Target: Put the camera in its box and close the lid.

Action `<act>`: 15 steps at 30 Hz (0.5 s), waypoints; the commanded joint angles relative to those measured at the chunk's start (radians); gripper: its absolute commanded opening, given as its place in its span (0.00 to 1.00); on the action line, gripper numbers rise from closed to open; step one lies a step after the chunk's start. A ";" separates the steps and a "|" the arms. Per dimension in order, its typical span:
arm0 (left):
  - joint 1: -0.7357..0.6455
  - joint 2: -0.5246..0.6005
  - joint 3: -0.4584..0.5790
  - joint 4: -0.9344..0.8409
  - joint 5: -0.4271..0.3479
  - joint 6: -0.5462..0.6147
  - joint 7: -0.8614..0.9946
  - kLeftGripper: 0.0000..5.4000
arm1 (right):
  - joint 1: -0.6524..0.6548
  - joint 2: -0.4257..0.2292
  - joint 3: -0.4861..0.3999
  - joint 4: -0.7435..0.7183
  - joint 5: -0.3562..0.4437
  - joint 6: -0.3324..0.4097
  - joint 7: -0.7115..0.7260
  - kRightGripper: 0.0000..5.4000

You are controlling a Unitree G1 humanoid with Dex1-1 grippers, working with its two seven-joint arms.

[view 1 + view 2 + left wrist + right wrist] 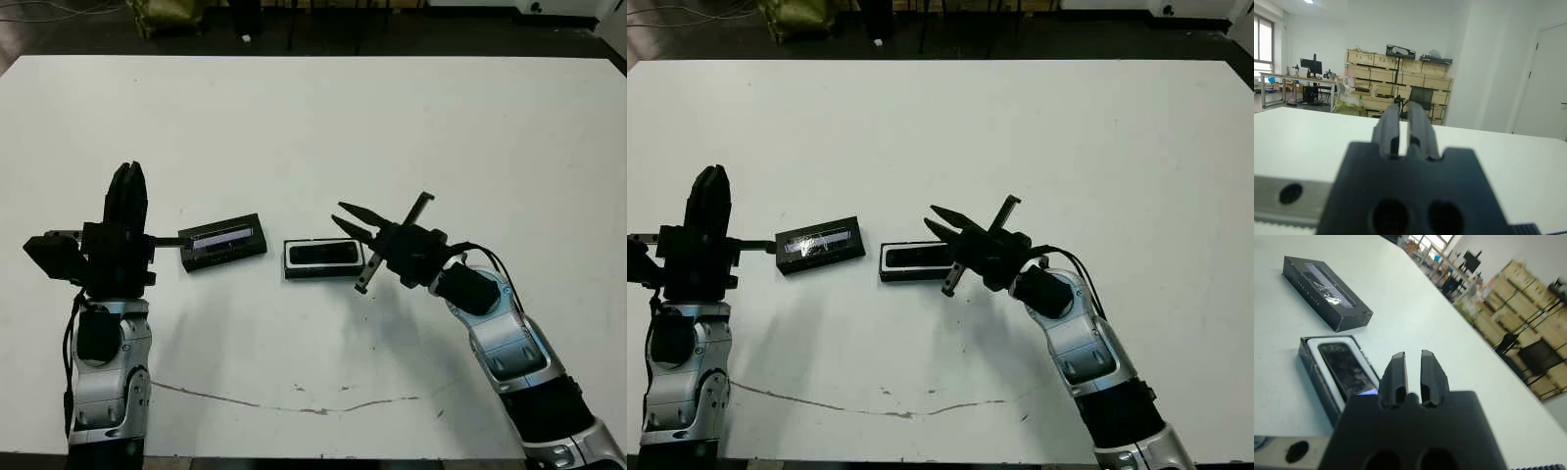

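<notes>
The box [323, 273], a shallow black tray with white lining, lies near the table's middle. The camera [323, 255], a slim black bar, rests inside it; the right wrist view shows the camera [1347, 367] glossy in the lining. The lid [223, 241], black with a silvery window strip, lies flat just left of the box, apart from it. My right gripper [336, 212] hovers at the box's right end, its fingers a little open and empty. My left gripper [127, 168] stands left of the lid, pointing away over the table, shut on nothing.
A thin dark crack line [294, 406] runs across the table near its front edge. The far table edge [313, 56] borders a dark floor with an olive bag [167, 15]. Bare white tabletop stretches behind and to the right of the box.
</notes>
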 commanded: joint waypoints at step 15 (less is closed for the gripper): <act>0.016 0.005 0.005 0.037 0.010 -0.024 -0.003 0.00 | 0.084 -0.015 0.032 -0.015 -0.015 0.146 -0.027 0.00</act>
